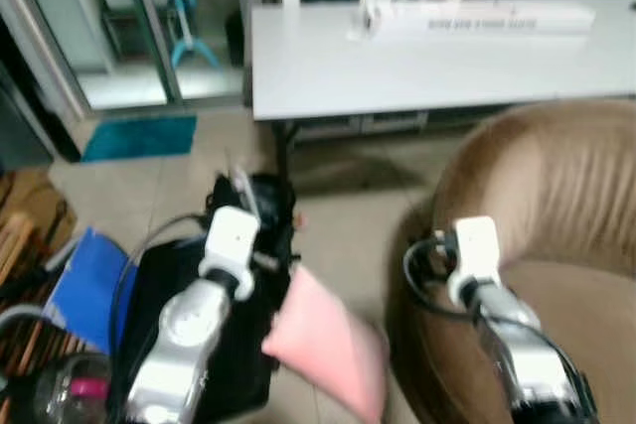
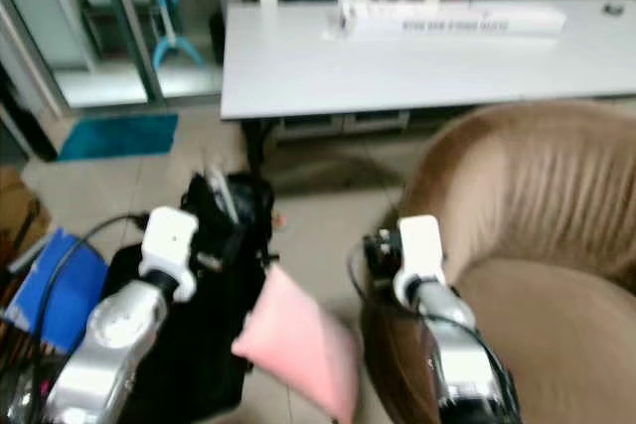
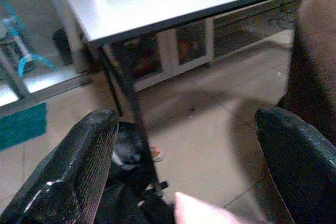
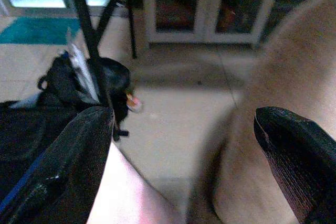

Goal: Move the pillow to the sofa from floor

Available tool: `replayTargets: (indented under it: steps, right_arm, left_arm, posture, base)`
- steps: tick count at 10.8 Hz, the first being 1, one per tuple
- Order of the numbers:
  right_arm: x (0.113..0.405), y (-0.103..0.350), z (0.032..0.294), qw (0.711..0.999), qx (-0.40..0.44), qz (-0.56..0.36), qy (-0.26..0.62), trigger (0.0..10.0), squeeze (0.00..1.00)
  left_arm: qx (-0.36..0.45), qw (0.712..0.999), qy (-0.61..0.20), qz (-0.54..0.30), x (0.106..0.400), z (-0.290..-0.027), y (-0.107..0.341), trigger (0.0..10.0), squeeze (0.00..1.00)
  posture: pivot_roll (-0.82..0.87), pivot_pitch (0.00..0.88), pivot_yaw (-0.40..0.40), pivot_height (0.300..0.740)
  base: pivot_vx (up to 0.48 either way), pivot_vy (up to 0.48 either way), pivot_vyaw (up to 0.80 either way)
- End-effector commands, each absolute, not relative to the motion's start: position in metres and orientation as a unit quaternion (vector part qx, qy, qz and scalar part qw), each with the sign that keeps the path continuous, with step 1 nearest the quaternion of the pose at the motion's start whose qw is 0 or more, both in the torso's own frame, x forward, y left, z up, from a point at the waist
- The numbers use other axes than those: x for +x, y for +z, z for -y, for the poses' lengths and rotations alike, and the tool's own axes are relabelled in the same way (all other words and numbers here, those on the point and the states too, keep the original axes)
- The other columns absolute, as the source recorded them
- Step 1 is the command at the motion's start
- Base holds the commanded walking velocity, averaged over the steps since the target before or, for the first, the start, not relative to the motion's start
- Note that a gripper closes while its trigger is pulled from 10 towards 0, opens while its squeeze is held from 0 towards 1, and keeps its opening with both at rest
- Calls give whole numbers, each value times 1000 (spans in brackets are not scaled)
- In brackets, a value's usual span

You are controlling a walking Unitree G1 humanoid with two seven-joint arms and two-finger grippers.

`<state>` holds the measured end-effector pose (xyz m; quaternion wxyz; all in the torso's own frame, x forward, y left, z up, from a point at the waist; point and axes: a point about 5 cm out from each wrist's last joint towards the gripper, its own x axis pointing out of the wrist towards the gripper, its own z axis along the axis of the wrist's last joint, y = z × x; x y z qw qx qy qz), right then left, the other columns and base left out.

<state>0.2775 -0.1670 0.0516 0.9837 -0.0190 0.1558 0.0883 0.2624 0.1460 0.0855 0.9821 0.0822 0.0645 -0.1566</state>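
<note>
The pink pillow [image 1: 326, 345] sits low in the centre of the head view, between the two silver arms. It leans against a black bag [image 1: 224, 285] and lies just beside the brown sofa [image 1: 556, 206], which takes up the right side of the frame. It looks to be down at floor level, not up on the cushion, so the main part of the job is not yet done.

The left gripper [image 3: 189, 156] has its fingers spread wide, with only a pale corner of the pillow showing at the bottom edge between them. The right gripper [image 4: 184, 156] is spread wide as well, the pillow at the lower left of its view and the sofa's side at the right. Neither is clamped on anything that I can see.

What remains, by my reckoning, is everything that counts — taking hold of the pillow, lifting it and setting it on the sofa seat. A white table [image 1: 417, 67] stands beyond, across the top of the frame.
</note>
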Motion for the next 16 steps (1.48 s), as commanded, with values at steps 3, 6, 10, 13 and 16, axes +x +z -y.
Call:
replayTargets:
  steps: [3,6,10,13,16]
  right_arm:
    - [279,54,156,982,-13,-150,113,10000,0]
    - [279,52,157,981,-3,-159,108,10000,0]
    - [278,51,157,981,4,-161,104,10000,0]
    - [278,51,157,982,6,-162,101,10000,0]
    - [278,51,157,982,8,-162,98,10000,0]
  left_arm:
    - [88,984,-143,-65,262,-152,86,10000,0]
    - [91,984,-139,-64,263,-153,86,10000,0]
    - [93,983,-145,-67,264,-152,85,10000,0]
    - [95,983,-141,-67,264,-153,86,10000,0]
    - [96,983,-143,-67,265,-153,86,10000,0]
  posture:
    - [55,0,12,740]
    - [59,0,10,740]
    - [52,0,16,728]
    - [49,0,20,695]
    - [49,0,23,683]
  base:
    - [324,0,0]
    - [0,0,0]
    - [0,0,0]
    - [0,0,0]
    - [0,0,0]
